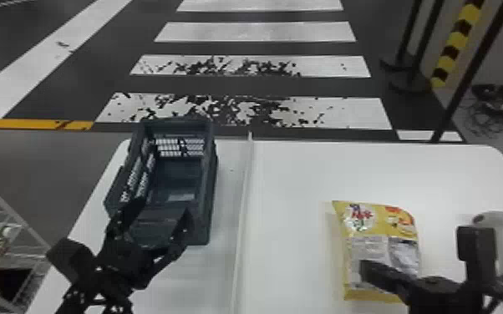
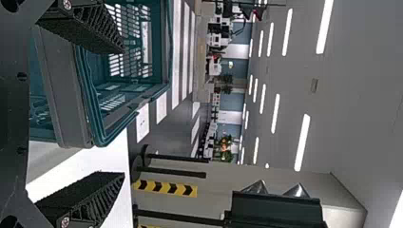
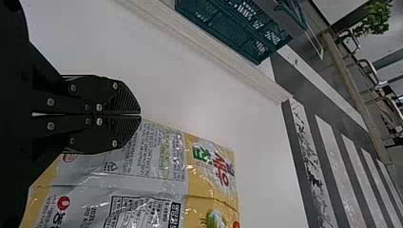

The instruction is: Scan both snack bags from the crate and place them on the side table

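I found 1 snack bag (image 1: 382, 234) flat towards the right edge of the tabletop (image 1: 288, 188), the clenched right end effector (image 3: 140, 114) over its side. The left end effector (image 2: 124, 113) was released above the crate (image 1: 212, 179) by the left edge. Sound pickup, I judged, required square, parted fingers and light pressure.

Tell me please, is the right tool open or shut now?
Shut. The right tool has its two fingers pressed together, with only a thin line between them, near the snack bag's edge.
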Controlling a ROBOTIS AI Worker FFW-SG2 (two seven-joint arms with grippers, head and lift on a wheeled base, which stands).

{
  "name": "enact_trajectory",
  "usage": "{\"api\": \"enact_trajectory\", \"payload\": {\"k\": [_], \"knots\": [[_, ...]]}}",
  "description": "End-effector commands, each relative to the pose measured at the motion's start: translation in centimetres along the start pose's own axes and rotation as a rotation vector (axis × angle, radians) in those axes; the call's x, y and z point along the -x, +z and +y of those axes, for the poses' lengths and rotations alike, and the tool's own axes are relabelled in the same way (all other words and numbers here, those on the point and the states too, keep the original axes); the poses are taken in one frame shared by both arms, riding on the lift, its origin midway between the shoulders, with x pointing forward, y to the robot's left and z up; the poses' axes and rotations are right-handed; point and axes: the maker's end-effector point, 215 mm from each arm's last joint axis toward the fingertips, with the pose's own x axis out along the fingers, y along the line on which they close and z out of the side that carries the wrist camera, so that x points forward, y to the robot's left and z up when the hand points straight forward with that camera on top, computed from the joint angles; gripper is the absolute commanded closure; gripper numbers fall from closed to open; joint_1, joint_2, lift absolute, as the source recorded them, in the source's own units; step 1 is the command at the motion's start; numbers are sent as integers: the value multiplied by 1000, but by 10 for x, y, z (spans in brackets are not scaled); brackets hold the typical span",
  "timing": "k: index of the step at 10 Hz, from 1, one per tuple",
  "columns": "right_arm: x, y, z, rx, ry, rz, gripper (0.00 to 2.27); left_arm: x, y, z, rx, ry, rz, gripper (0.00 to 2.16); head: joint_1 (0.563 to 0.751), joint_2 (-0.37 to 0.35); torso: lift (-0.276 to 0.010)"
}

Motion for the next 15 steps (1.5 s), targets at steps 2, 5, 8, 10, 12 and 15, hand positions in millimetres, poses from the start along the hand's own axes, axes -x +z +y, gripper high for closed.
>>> {"api": "enact_trajectory", "payload": {"k": [2,5,8,10,12,15], "knots": [[-5,-8,-10,7,-16,2,2253,0,0,0,3,0,-2,80,695,81,-95],[-11,-14,-20,4,-29,7,2256,-1,0,0,3,0,-2,80,695,72,-95],[-11,-15,-22,8,-33,3,2256,0,0,1,3,1,0,80,695,66,-95],[0,5,-8,20,-15,-37,2256,0,1,1,4,1,-2,80,695,67,-95],[14,24,-4,11,-9,-80,2253,1,-1,1,3,1,1,80,695,72,-95],[42,45,-48,-24,-90,-151,2253,1,-1,1,2,0,2,80,695,36,-95]]}}
